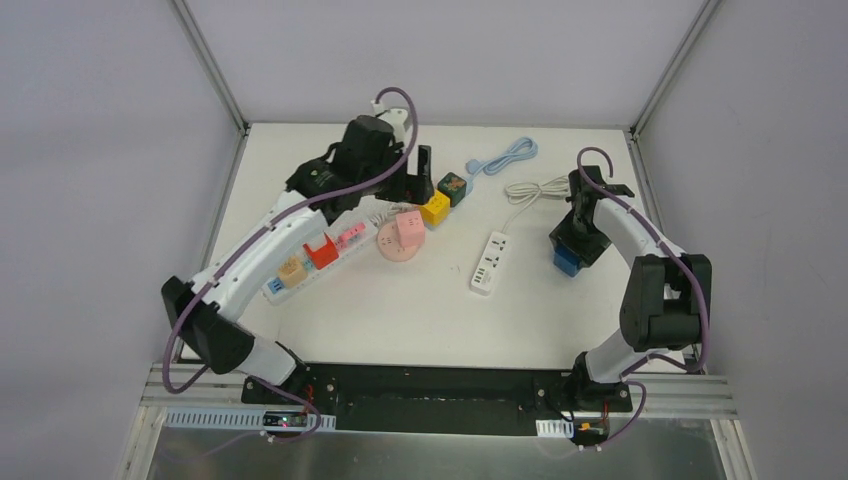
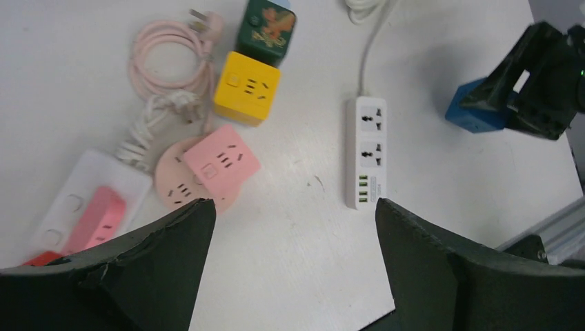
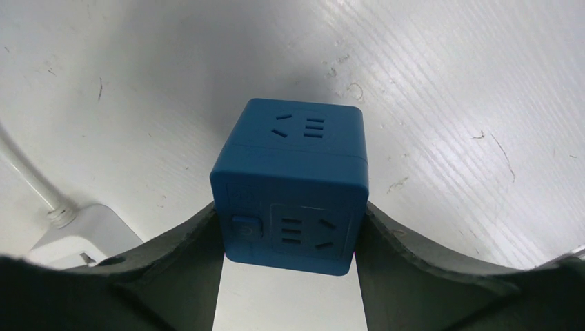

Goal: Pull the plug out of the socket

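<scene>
My right gripper [image 3: 290, 207] is partly open around a blue cube socket [image 3: 290, 183], its fingers at the cube's two sides. In the top view the cube [image 1: 567, 262] is at the table's right, to the right of a white power strip [image 1: 489, 262], and my right gripper [image 1: 572, 245] is over it. My left gripper [image 2: 293, 207] is open and empty above the table. A pink cube plug [image 2: 221, 160] sits in a round pink socket [image 2: 172, 181] just beyond its left finger. In the top view the left gripper [image 1: 420, 185] hovers behind that pink plug [image 1: 408, 228].
A yellow cube [image 2: 247, 87] and a green cube [image 2: 265, 24] lie behind the pink socket, beside a coiled pink cable [image 2: 172, 55]. A long white strip [image 1: 310, 255] at the left carries red, pink and orange plugs. White and light blue cables [image 1: 510, 155] lie at the back.
</scene>
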